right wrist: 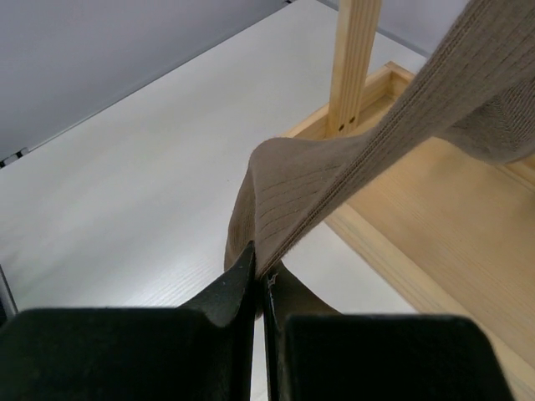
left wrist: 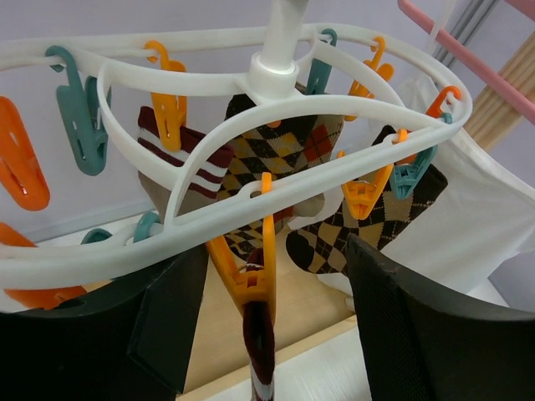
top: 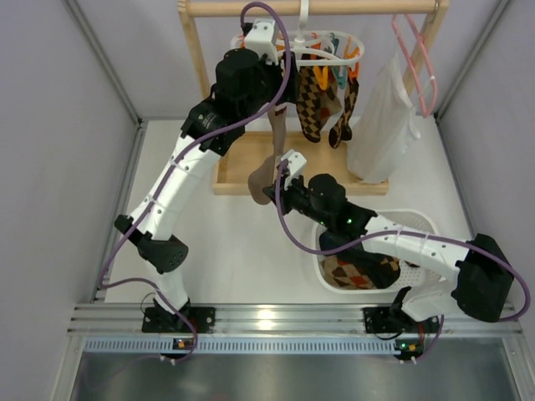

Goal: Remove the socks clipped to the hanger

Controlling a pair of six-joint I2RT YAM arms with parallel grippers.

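At twelve o'clock in the overhead view, the white plastic oval ring hanger [top: 322, 58] with orange and teal clips hangs from the wooden rack [top: 309, 7], with brown-and-orange argyle diamond-patterned socks [top: 313, 104] dangling beneath it. A tan ribbed sock [top: 263, 171] runs from under the ring toward six o'clock, drawn taut. Its lower end is clenched between the shut jaws of the right gripper [right wrist: 261, 280].

The left gripper [left wrist: 272, 276] stands released, one black finger on either side of an orange plastic clip [left wrist: 251, 288] that bites dark-red fabric. Whether that fabric is the tan sock's cuff I cannot tell.

The step in hand looks to be freeing the tan sock. To do it well, the left fingers should probably close on the clip's upper handles, not its biting end, so it opens before the right arm draws away. Pulling straight along the sock's line, toward seven o'clock, should keep the ring from swinging. The white perforated plastic basket [top: 410, 215] at four o'clock holds other argyle socks [top: 359, 271] and looks like the place to drop this one.
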